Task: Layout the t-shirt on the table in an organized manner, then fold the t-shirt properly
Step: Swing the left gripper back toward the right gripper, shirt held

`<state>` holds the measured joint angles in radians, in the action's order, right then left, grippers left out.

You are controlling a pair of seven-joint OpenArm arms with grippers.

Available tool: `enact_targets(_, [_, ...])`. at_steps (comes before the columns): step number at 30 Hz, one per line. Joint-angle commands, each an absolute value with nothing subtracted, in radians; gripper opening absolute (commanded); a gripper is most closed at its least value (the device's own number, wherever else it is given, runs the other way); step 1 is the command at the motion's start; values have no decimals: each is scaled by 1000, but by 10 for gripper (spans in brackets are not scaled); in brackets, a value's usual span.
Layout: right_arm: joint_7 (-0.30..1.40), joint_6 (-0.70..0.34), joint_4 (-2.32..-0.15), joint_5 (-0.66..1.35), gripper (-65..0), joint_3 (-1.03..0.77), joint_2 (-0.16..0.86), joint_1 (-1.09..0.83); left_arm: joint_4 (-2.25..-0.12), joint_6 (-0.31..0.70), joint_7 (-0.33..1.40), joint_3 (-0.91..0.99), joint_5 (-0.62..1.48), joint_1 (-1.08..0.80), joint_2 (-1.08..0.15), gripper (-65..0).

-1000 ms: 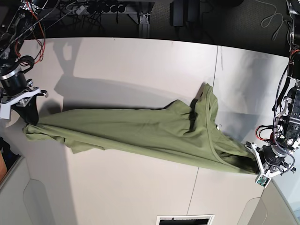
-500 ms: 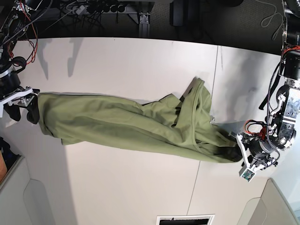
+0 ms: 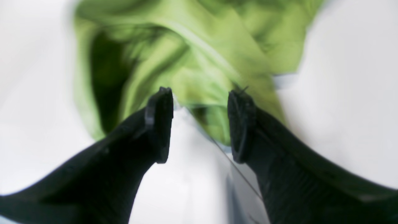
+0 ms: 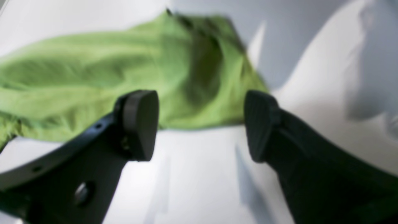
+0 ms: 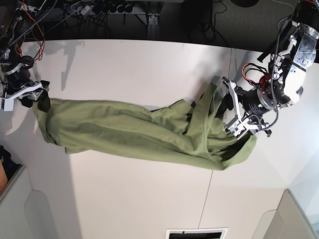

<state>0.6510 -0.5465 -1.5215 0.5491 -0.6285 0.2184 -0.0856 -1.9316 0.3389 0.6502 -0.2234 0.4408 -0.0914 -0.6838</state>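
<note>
The olive-green t-shirt (image 5: 129, 132) lies stretched left to right in a long, wrinkled band on the white table (image 5: 149, 64). Its collar end is bunched at the right. My left gripper (image 5: 230, 113) hovers over that bunched end, open. In the left wrist view its fingers (image 3: 200, 93) stand apart, with blurred green cloth (image 3: 192, 56) just beyond the tips. My right gripper (image 5: 36, 102) is at the shirt's left end, open. In the right wrist view (image 4: 199, 99) the shirt (image 4: 93, 77) lies beyond the spread pads, over bare table (image 4: 192, 174).
Cables and dark equipment (image 5: 119, 7) run behind the table's far edge. A thin dark seam (image 5: 231, 64) crosses the tabletop at the right. A dark-framed opening (image 5: 197, 233) sits at the near edge, and grey panels (image 5: 30, 209) stand at the near corners.
Both grippers have let go of the shirt ends. The left arm swung up and inward over the collar end. The right arm shifted slightly toward the far edge. The shirt's right end slumped.
</note>
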Motion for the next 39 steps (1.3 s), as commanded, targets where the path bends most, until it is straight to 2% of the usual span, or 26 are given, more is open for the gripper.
enact_targets(1, [625, -551, -1519, 564, -226, -629, 233, -75, -1948, 328, 633, -187, 437, -98, -688, -338])
enact_targets(10, [561, -542, -1467, 474, -226, -598, 233, -44, -1896, 337, 628, -168, 451, -226, -550, -338])
enact_targets(20, [513, -371, -1443, 239, -226, -425, 233, -2, -1753, 336, 589, -168, 357, -227, -383, -338])
enact_targets(23, [513, -361, -1393, 202, -231, -395, 233, 23, -1738, 272, 556, -168, 303, -227, -360, -345])
enact_targets(25, [512, -361, -1362, 202, -277, -388, 233, 33, -1738, 241, 540, -168, 276, -227, -361, -409])
enact_targets(26, [512, -361, -1350, 203, -326, -387, 232, 37, -1738, 238, 538, -168, 258, -227, -361, -468])
enact_targets(28, [513, -359, -1335, 207, -454, -387, 233, 41, -1738, 239, 539, -168, 233, -228, -361, -604])
enact_targets(29, [513, -359, -1335, 206, -524, -387, 233, 41, -1738, 239, 539, -168, 222, -228, -364, -650])
enact_targets(31, [516, -368, -1336, 206, -650, -388, 233, 41, -1740, 239, 538, -167, 213, -227, -372, -650])
enact_targets(35, [521, -418, -1385, 215, -650, -391, 236, 33, -1800, 238, 535, -139, 210, -236, -402, -650])
enact_targets(39, [548, -423, -1539, 245, -650, -419, 238, -36, -1951, 239, 535, -74, 221, -298, -450, -650])
